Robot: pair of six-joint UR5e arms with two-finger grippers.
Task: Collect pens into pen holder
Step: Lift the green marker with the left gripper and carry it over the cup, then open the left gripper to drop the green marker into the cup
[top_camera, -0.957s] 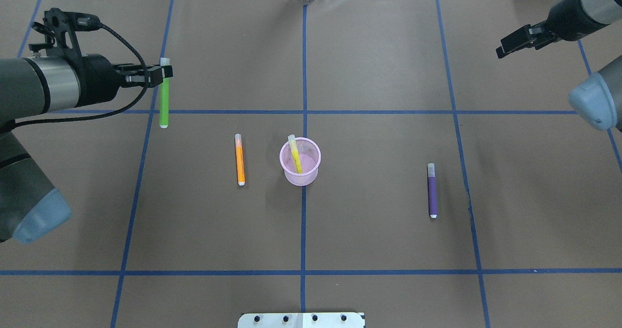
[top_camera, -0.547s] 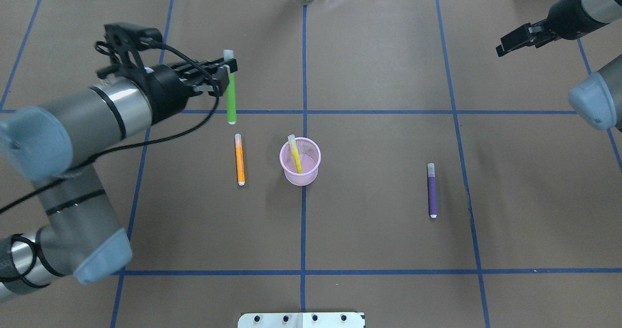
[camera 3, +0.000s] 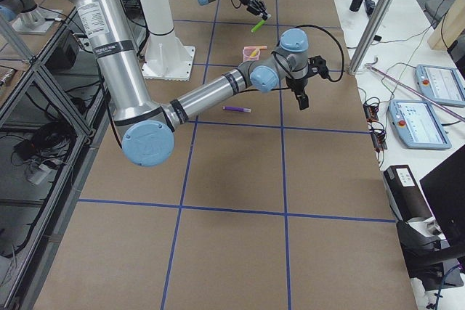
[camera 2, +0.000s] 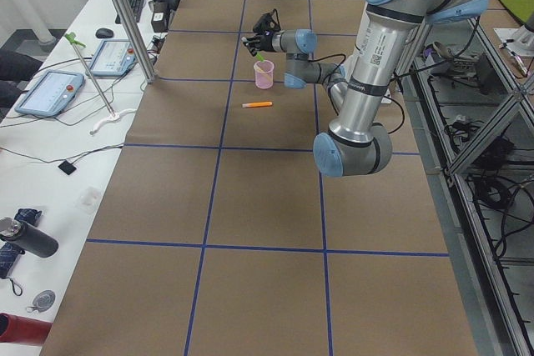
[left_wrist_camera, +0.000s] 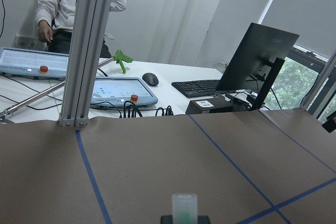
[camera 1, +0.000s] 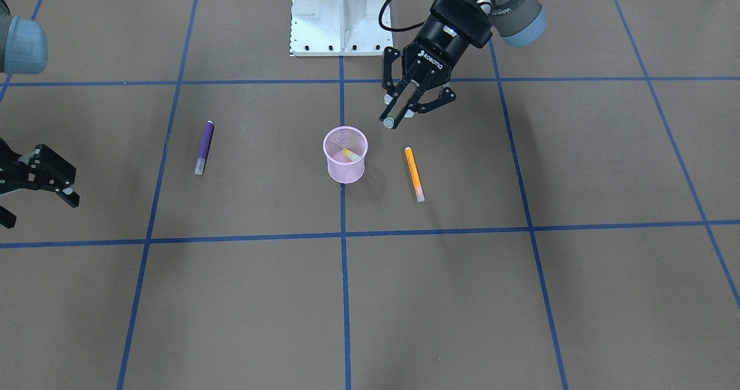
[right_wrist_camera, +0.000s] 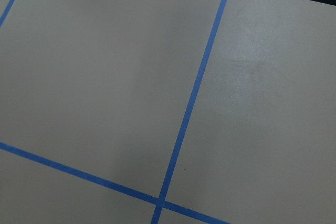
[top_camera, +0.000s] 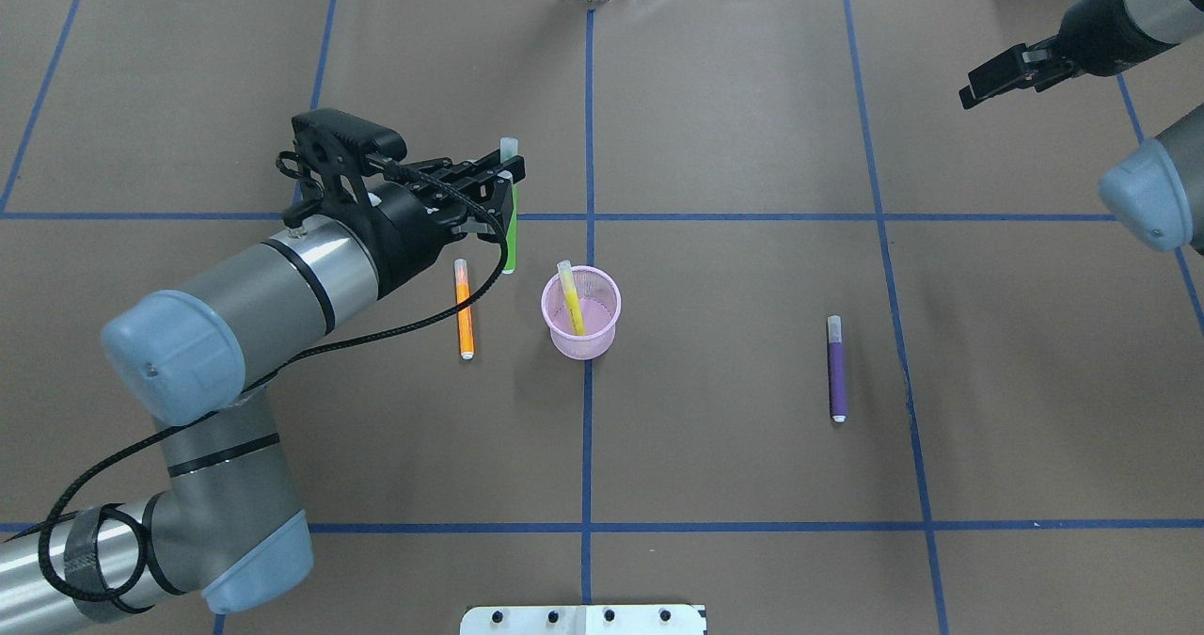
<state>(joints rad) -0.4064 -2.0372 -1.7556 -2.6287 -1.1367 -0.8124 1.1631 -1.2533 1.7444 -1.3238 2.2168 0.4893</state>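
Note:
The pink mesh pen holder point(top_camera: 582, 341) stands upright near the table's middle, with the yellow pen point(top_camera: 571, 298) leaning inside it; it also shows in the front-facing view point(camera 1: 346, 171). My left gripper point(top_camera: 509, 180) is shut on the green pen point(top_camera: 509, 255), which hangs roughly upright just left of and beyond the holder, above the table. The pen's pale cap point(left_wrist_camera: 185, 205) shows in the left wrist view. The orange pen point(top_camera: 464, 308) lies left of the holder. The purple pen point(top_camera: 836, 368) lies to the right. My right gripper point(camera 1: 36, 189) is open and empty, far off at the table's right.
The white robot base point(camera 1: 340, 14) stands at the table's near edge, behind the holder as the front-facing view shows it. A metal post point(left_wrist_camera: 86, 51) stands at the far edge, with monitors and tablets beyond it. Blue tape lines cross the brown table cover.
My left arm has swung right and toward the robot with the green pen, from the far left to just beside the pen holder. The right arm has hardly moved.

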